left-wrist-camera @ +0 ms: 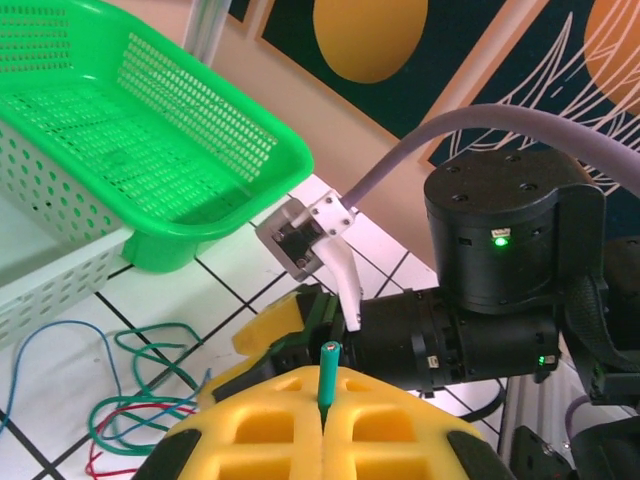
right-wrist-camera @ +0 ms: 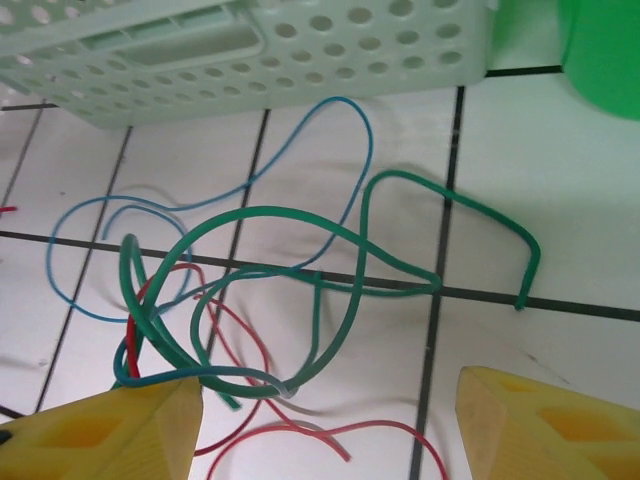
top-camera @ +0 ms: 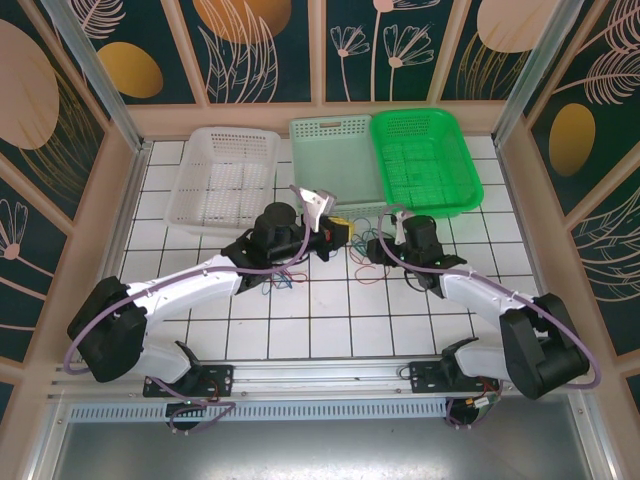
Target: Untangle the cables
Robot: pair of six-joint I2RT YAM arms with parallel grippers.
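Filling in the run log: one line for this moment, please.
left hand: shut on green cable | right hand: open above cables | cables: tangled

The cables (right-wrist-camera: 318, 310) sprawl in one loose knot just in front of the pale green basket (right-wrist-camera: 300, 40). The green cable (right-wrist-camera: 420, 178) loops widest, the blue cable (right-wrist-camera: 345, 100) arcs closest to the basket, and the red cable (right-wrist-camera: 131, 340) lies farthest from it. One green end (left-wrist-camera: 328, 378) stands upright, pinched in my left gripper (left-wrist-camera: 322, 402).

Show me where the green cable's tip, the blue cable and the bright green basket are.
green cable (left-wrist-camera: 327, 378), left wrist view, on its upright tip.
blue cable (right-wrist-camera: 340, 99), right wrist view, top of its loop.
bright green basket (left-wrist-camera: 215, 228), left wrist view, on its near wall.
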